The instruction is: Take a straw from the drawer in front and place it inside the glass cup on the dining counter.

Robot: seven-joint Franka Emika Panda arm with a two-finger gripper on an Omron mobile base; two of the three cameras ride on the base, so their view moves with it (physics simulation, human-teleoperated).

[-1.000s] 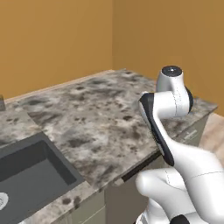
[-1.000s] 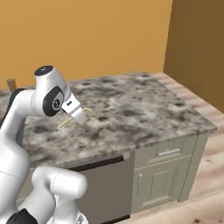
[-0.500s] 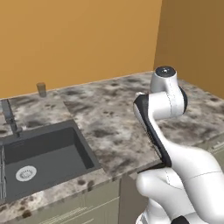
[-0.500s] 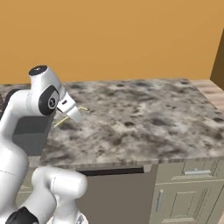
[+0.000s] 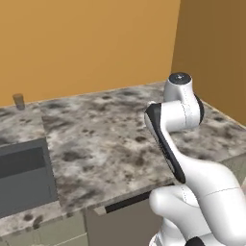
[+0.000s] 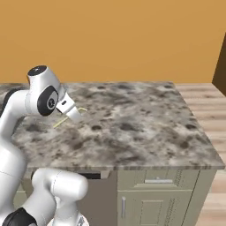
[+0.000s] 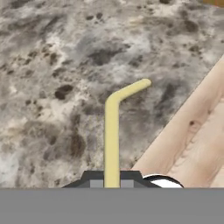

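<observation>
the robot's two-finger gripper is clamping its jaws on a pale yellow bent straw, carrying it clear above the speckled grey-brown stone counter; the small clear glass cup is standing far off by the orange wall.

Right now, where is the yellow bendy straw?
The straw is pinched in the shut gripper, sticking out over the speckled stone counter. In the right base view it's on the left, beside the arm's white head.

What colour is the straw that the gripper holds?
The straw is pale yellow, with a bent tip; the hand view shows it best.
</observation>
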